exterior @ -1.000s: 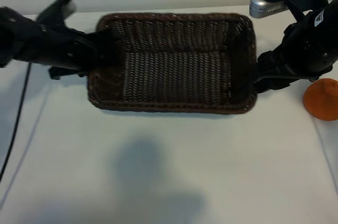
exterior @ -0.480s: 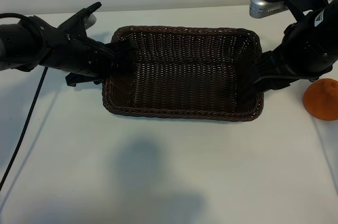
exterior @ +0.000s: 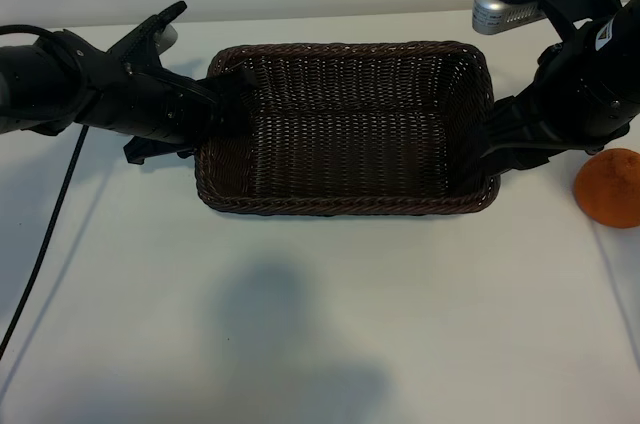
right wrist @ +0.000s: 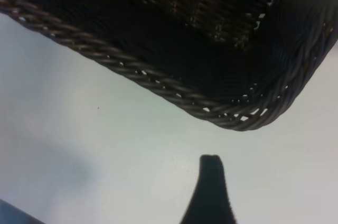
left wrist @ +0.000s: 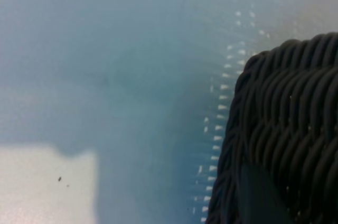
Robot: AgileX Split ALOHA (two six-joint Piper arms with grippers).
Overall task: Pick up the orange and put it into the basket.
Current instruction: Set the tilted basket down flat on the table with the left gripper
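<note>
The dark brown wicker basket (exterior: 345, 206) sits mid-table with nothing inside. My left gripper (exterior: 228, 109) is at its left end, shut on the left wall. In the left wrist view one dark finger (left wrist: 259, 197) lies against the weave just inside the braided rim (left wrist: 232, 145). My right gripper (exterior: 482, 156) hangs at the basket's right end, jaws wide. Its one visible finger (right wrist: 210, 182) is over bare table, apart from the basket's corner (right wrist: 248, 121). The orange (exterior: 608, 187) rests on the table at the far right, beyond the right arm, untouched.
A silver camera housing (exterior: 510, 6) sticks out above the right arm. A black cable (exterior: 45, 234) trails down the table's left side. The white table (exterior: 320, 324) runs in front of the basket, with a soft shadow on it.
The basket and my left arm shifted to the right together, and the basket went from blurred and larger to settled flat on the table. The right arm and the orange stayed put.
</note>
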